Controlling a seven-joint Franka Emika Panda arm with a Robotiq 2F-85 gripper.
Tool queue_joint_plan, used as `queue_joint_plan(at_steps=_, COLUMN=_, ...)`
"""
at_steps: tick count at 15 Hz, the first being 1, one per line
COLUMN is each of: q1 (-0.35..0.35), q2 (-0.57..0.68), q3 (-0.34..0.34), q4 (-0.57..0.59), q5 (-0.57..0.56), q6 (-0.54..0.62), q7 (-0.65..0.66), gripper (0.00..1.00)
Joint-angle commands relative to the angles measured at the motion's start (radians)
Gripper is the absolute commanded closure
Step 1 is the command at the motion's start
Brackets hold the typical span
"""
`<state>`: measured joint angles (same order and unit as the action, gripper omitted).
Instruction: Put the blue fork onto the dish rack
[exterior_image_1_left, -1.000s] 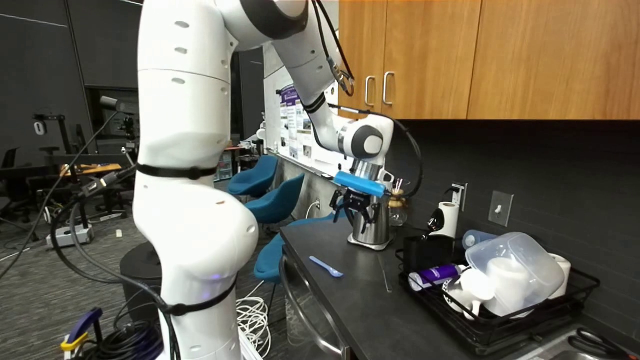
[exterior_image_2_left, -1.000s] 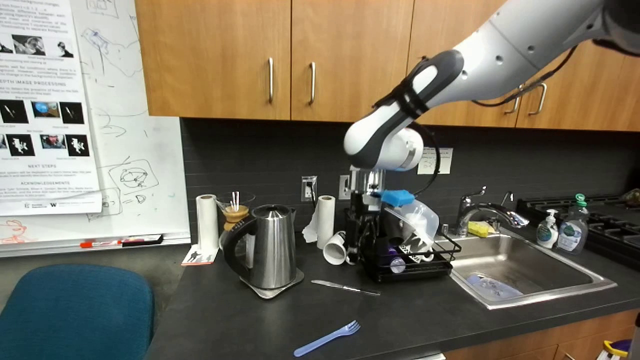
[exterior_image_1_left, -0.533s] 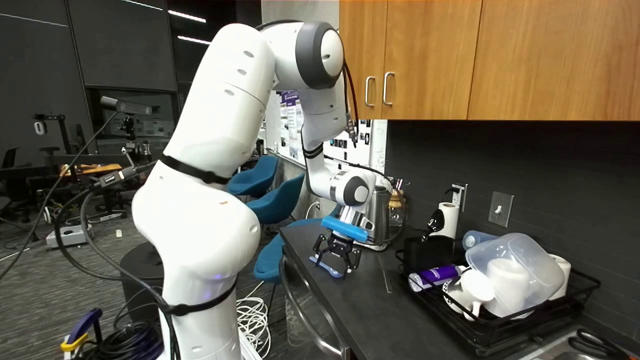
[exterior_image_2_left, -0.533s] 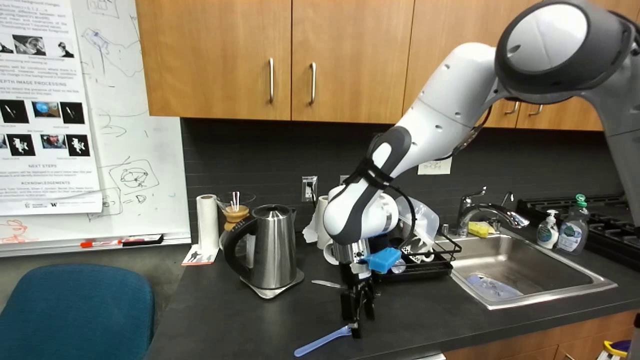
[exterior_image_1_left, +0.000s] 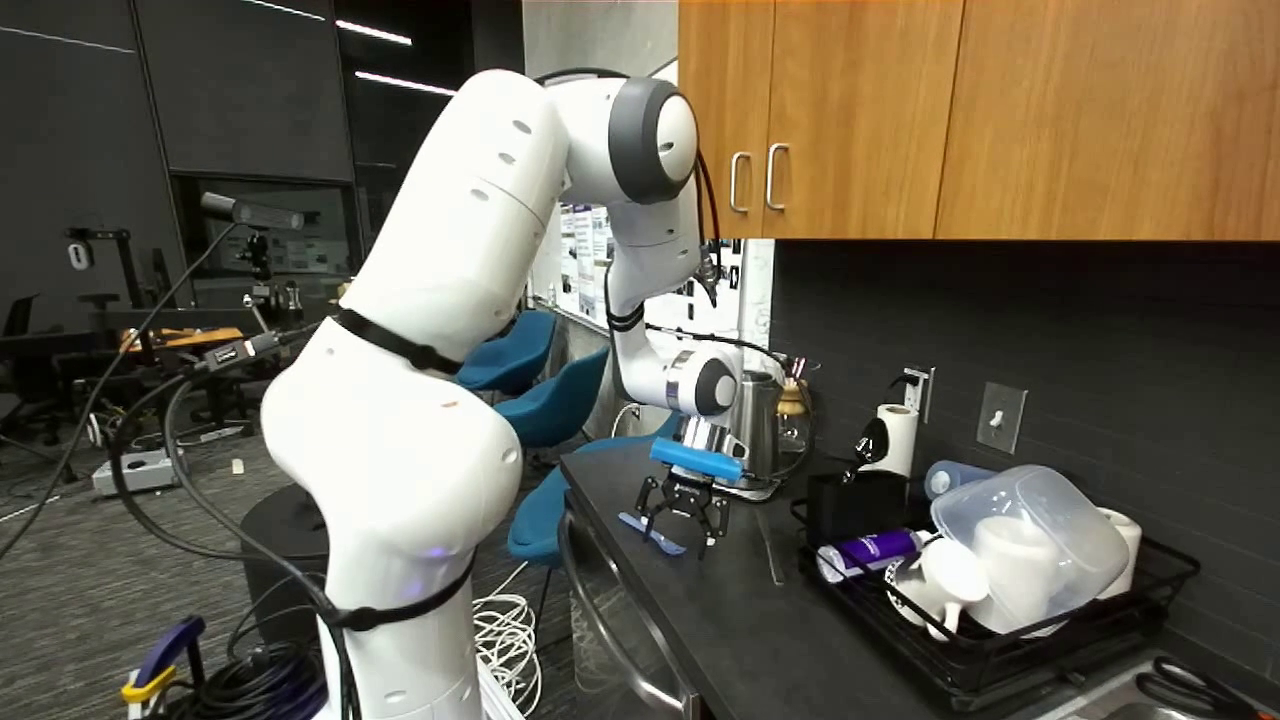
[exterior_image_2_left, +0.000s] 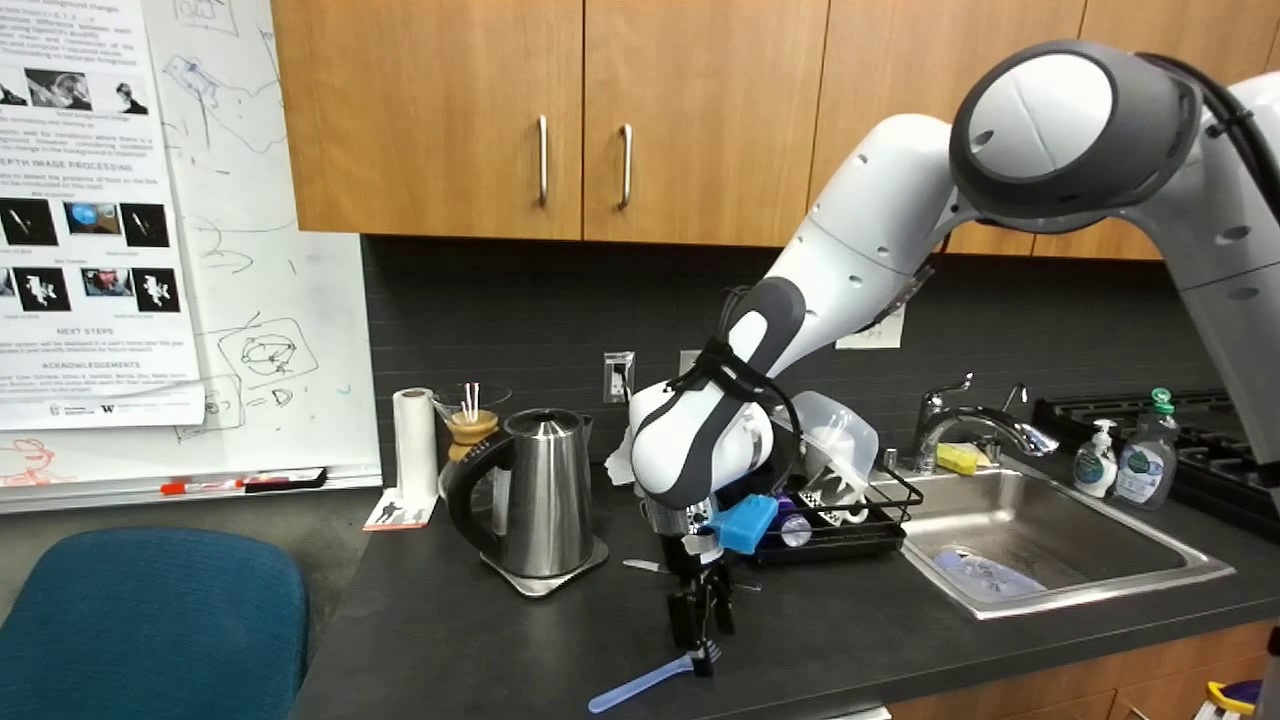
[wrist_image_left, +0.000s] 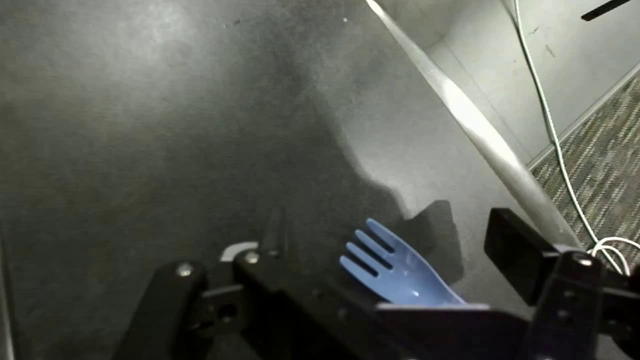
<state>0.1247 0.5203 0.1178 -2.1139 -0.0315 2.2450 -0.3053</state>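
The blue fork (exterior_image_2_left: 640, 688) lies flat on the dark counter near its front edge. In an exterior view its tined end (exterior_image_1_left: 670, 546) lies under my gripper (exterior_image_1_left: 678, 537). My gripper (exterior_image_2_left: 700, 655) is open, pointing down just over the tines. In the wrist view the fork's head (wrist_image_left: 412, 280) shows between the spread fingers; its handle is hidden behind the gripper body. Nothing is held. The black dish rack (exterior_image_2_left: 835, 547) stands at the back of the counter, filled with dishes; its wire rim (exterior_image_1_left: 985, 655) also shows closer in an exterior view.
A steel kettle (exterior_image_2_left: 548, 500) stands on the counter beside the arm. A table knife (exterior_image_1_left: 770, 550) lies between fork and rack. The rack holds a clear tub (exterior_image_1_left: 1050, 540), white cups and a purple bottle (exterior_image_1_left: 875, 548). A sink (exterior_image_2_left: 1060, 540) lies beyond the rack.
The gripper has come almost straight down to the fork by the front edge. In the last half second it shifted only slightly. The fork has not moved.
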Motion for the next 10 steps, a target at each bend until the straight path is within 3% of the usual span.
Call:
queue_joint_plan(at_steps=1, q1=0.014, q2=0.002, q3=0.011, q4=0.024, q5=-0.051, q6=-0.017, q7=0.032, gripper=0.0)
queue_joint_plan(at_steps=10, q1=0.029, q2=0.015, q3=0.036, q4=0.027, q5=-0.061, q6=-0.006, q7=0.027, gripper=0.0)
